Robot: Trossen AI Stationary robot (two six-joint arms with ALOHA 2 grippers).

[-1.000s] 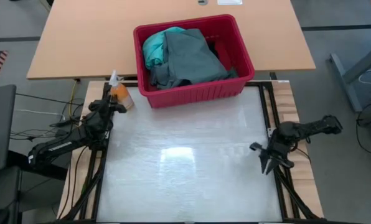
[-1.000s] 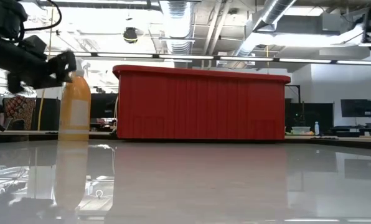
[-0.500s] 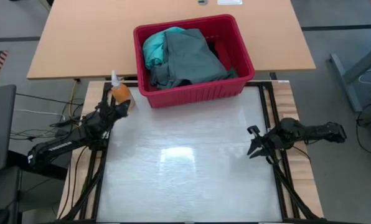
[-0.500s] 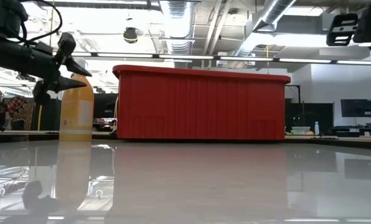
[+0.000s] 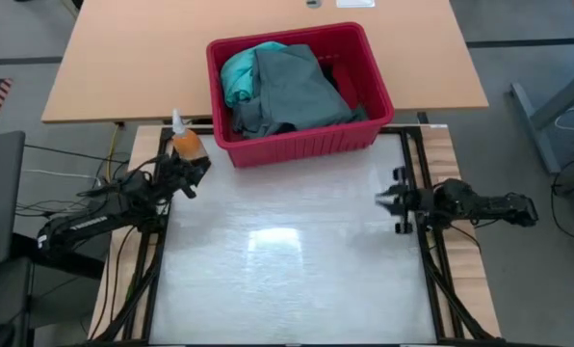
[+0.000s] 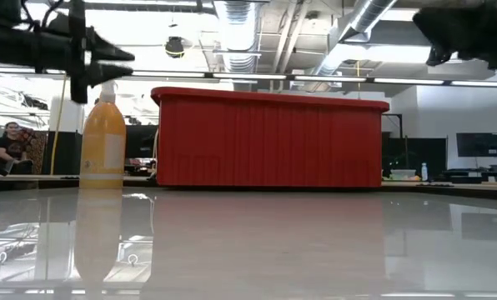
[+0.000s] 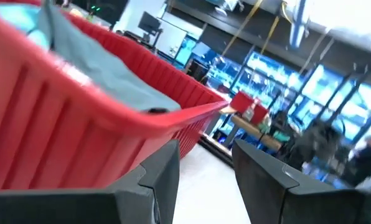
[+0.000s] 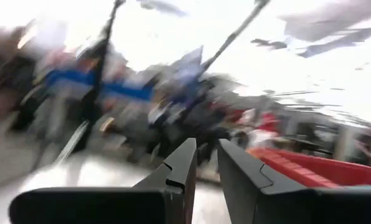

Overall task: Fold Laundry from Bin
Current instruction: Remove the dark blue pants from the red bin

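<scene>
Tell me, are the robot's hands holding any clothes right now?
No. Both are empty: the left gripper is open near the orange bottle, the right gripper open over the table, and the laundry is in the bin.

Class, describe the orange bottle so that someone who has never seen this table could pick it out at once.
Start at the red bin of laundry at the far side of the table. Just off its left front corner stands the orange bottle, upright, with the left claw close by it. It is the only orange thing here, tall and slim with a white spray top.
</scene>
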